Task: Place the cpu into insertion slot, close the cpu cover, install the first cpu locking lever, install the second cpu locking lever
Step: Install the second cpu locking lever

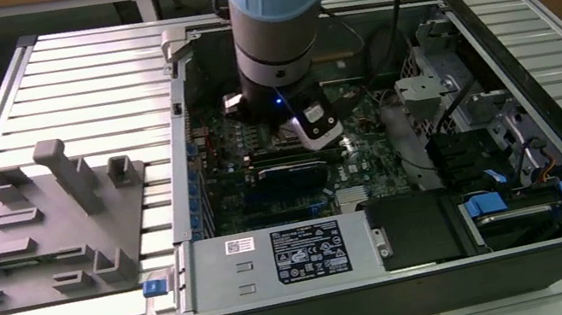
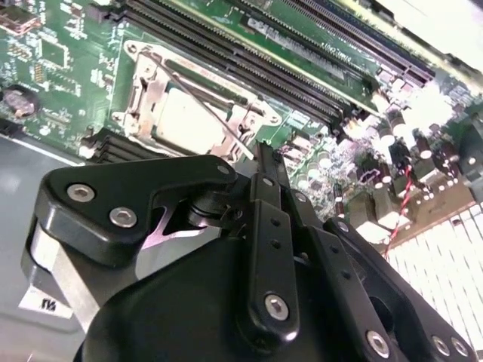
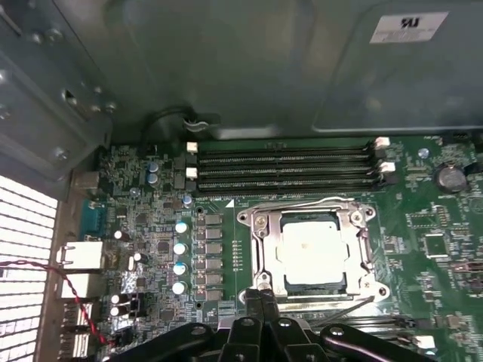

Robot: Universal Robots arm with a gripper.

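The cpu (image 3: pixel 313 253) (image 2: pixel 185 121) lies with its silvery top up in the insertion slot (image 3: pixel 309 285). The cpu cover (image 3: pixel 268 249) (image 2: pixel 147 98) is down around it as a metal frame. One wire locking lever (image 3: pixel 324 201) runs along the frame's edge beside the memory slots. A second lever (image 2: pixel 204 105) crosses diagonally over the socket and ends close to my fingertips. My gripper (image 3: pixel 260 296) (image 2: pixel 262 151) (image 1: pixel 321 135) is shut, its tip just off the socket's edge. I cannot tell whether it touches the lever. In the exterior view the arm hides the socket.
Long black memory slots (image 3: pixel 287 162) run beside the socket, with the case wall (image 3: pixel 226 68) beyond. A red-and-black cable (image 3: pixel 75 294) lies near the rear ports. The power supply (image 1: pixel 275 258) fills the left part of the case's front. A grey fixture plate (image 1: pixel 46 234) sits at the exterior view's left.
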